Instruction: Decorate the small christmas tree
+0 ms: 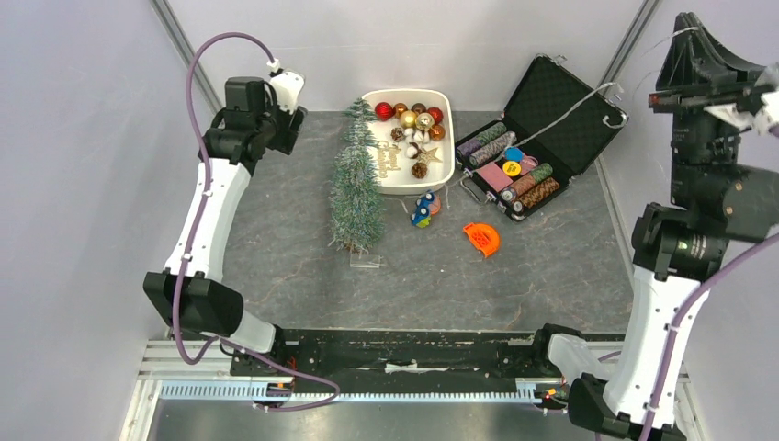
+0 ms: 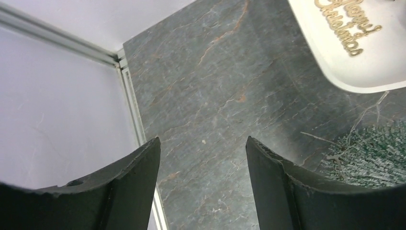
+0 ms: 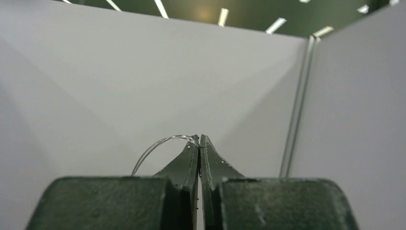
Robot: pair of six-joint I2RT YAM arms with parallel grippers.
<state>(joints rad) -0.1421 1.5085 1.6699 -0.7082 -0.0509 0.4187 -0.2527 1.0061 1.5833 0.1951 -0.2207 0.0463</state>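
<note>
Two hazards: the right gripper (image 3: 199, 138), clamped on a thin wire (image 3: 165, 139), may drag the case (image 1: 560, 110), and the spread-open left gripper (image 2: 202, 141) may topple the small christmas tree (image 1: 356, 193).

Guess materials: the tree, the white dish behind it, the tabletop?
Tree: likely plastic bristles on wire, matte green with white frosting; bare wiry twigs show in the left wrist view. White dish: smooth, faintly glossy, rounded rim; ceramic or plastic, cannot tell. Tabletop: dark grey with rust veins, matte; stone or a stone-print laminate.
</note>
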